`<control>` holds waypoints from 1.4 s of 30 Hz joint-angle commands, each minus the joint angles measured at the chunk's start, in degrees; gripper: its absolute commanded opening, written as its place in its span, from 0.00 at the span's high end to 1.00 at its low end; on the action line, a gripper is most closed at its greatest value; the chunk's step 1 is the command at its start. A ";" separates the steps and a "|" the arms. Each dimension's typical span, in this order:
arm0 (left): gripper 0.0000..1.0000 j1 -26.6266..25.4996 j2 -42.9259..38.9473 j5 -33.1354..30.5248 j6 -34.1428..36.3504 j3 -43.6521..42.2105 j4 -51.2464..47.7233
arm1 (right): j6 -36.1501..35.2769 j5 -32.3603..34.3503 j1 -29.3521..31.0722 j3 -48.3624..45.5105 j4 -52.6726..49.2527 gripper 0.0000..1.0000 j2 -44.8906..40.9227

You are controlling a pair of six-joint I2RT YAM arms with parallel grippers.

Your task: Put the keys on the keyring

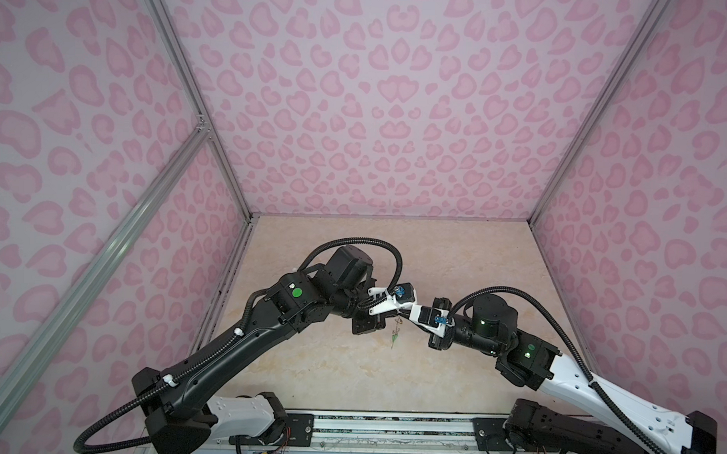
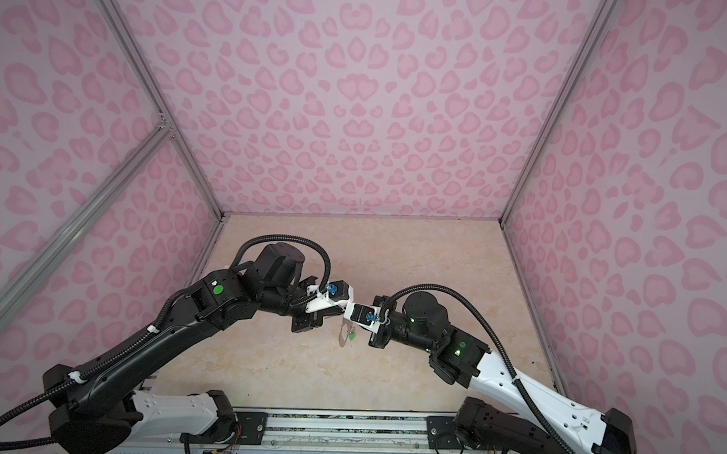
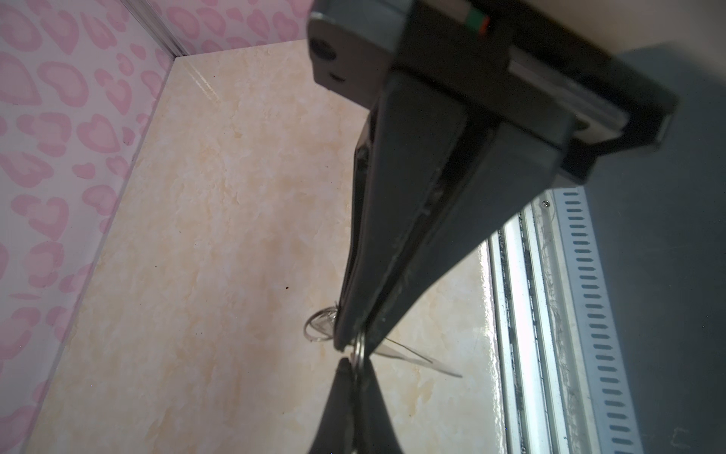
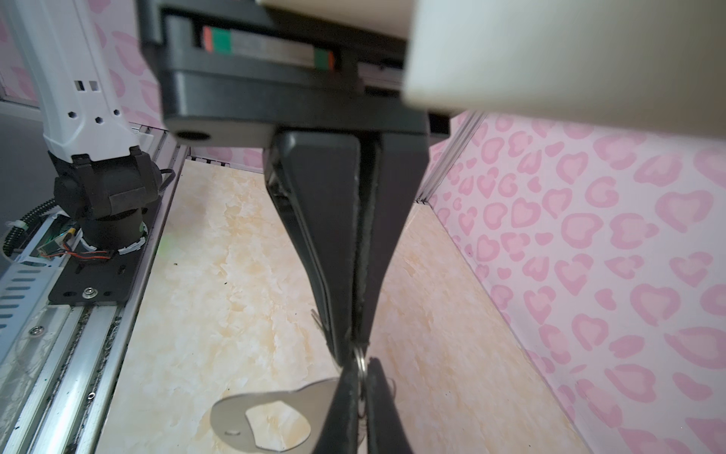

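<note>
The main risk sits where the arms meet in mid-air. Both pincers nip thin wire with only their very tips. A slight pull apart or a twist from either arm could, I judge, flick the wire out of a grip and drop everything onto the tabletop (image 1: 348,381). The other likely failure is the ring not being spread enough for a key's hole to slide on.

The left pincer (image 3: 354,346) is closed, its tips clamped on a small wire ring (image 4: 362,363). Between the arms, the keyring (image 4: 226,412) hangs at those tips, clear of the tabletop, with its flat plate and oval cutout dangling below. The key with the green tag (image 2: 351,335) hangs just beside the plate. I cannot tell whether it is already threaded on, and I see no other key. The right pincer (image 4: 355,346) is closed too, tip to tip with the left one, and appears to pinch the same small ring from the opposite side.
</note>
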 commanded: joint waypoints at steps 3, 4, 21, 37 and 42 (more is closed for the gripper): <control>0.86 -0.08 -0.04 0.90 0.43 0.15 1.41 | -0.72 1.58 0.39 -0.26 -0.71 1.00 -0.21; 0.77 -0.04 -0.45 -0.39 -0.30 -0.46 2.27 | -0.56 1.74 0.46 -0.38 -0.58 1.00 -0.38; 0.60 2.07 -8.97 -0.15 -10.58 -15.21 18.37 | 3.64 2.08 0.44 -5.30 9.94 1.00 -3.41; 0.61 1.98 -8.80 3.08 -14.33 -18.44 25.22 | 7.10 3.10 0.44 -6.81 14.16 1.00 -4.50; 0.62 1.50 -7.79 3.53 -14.76 -18.52 25.31 | 7.27 4.65 0.39 -6.63 13.74 1.00 -4.30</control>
